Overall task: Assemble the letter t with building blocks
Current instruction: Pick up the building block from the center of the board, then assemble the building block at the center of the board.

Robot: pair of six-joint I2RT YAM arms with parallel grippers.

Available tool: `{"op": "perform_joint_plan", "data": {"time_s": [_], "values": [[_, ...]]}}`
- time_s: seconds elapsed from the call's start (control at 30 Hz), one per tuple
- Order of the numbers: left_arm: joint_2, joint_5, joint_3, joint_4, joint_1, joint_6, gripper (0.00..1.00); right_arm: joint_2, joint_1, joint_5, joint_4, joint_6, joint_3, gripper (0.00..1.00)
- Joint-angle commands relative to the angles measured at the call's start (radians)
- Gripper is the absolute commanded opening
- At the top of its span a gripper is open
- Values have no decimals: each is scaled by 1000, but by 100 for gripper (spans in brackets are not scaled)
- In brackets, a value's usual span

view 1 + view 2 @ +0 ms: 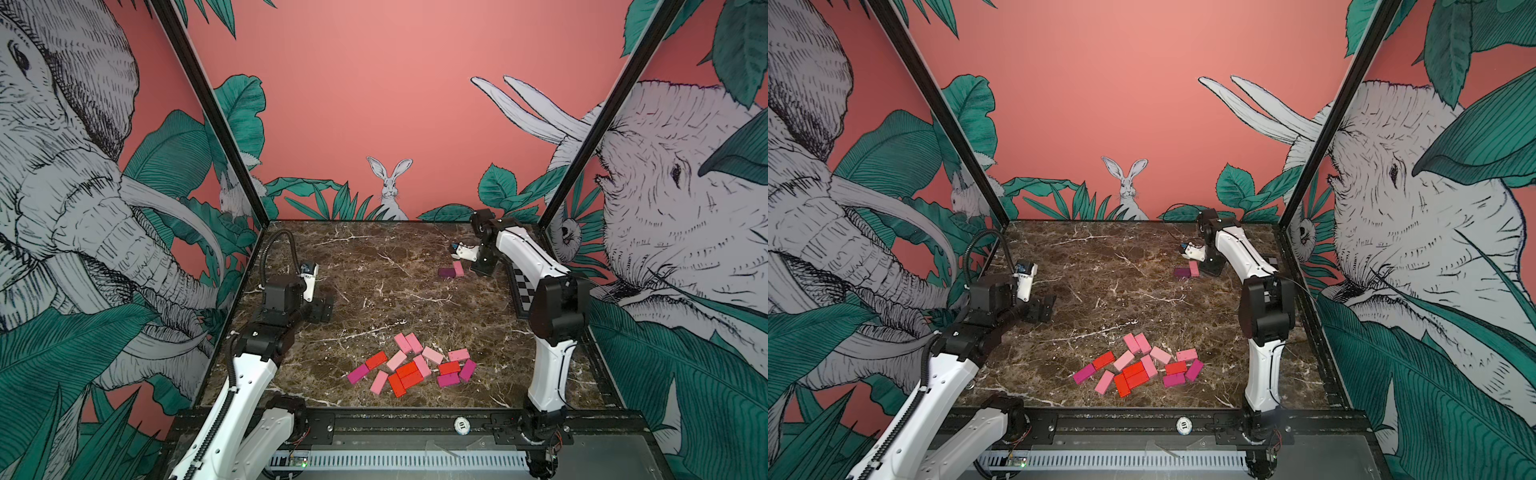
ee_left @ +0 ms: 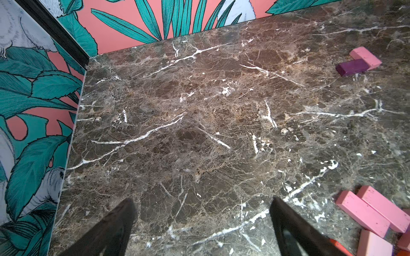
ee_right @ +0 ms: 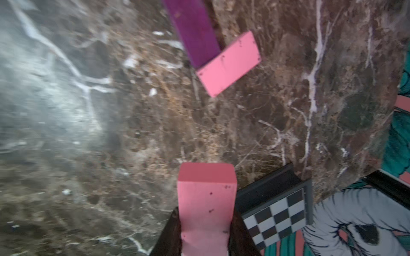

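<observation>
Several building blocks in red, pink and magenta lie in a loose pile point(image 1: 411, 368) point(image 1: 1138, 368) near the table's front. Farther back on the right, a dark purple block point(image 1: 446, 272) point(image 3: 193, 31) and a pink block point(image 1: 458, 268) point(image 3: 229, 64) lie flat, touching at a right angle. Just right of that pair hangs my right gripper point(image 1: 483, 270) point(image 3: 205, 213), shut on a light pink block point(image 3: 206, 197) that sticks out past its fingers, above the table. Over bare marble on the left, my left gripper point(image 1: 322, 309) point(image 2: 203, 221) is open and empty.
A black-and-white checkered board point(image 1: 523, 291) point(image 3: 277, 217) lies along the right edge, close to the right arm. Illustrated walls close in the left, back and right sides. A black rail point(image 1: 395, 424) runs along the table's front.
</observation>
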Motion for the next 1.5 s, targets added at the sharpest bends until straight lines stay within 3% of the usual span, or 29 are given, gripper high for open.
{"op": "perform_joint_plan", "data": {"time_s": [0.0, 0.3, 0.63, 1.0, 1.47], "values": [[-16, -6, -11, 7, 0, 9, 97, 50, 1, 91, -17, -125, 66, 4], [-22, -14, -17, 13, 1, 12, 97, 113, -33, 9, 96, -279, 82, 3], [-33, -11, -23, 20, 1, 14, 97, 80, -90, -119, 200, -518, -41, 0], [-37, -9, -28, 28, 1, 13, 97, 131, -92, -176, 279, -540, -59, 0], [-39, -1, -31, 30, 1, 13, 97, 168, -65, -145, 371, -535, -109, 1]]}}
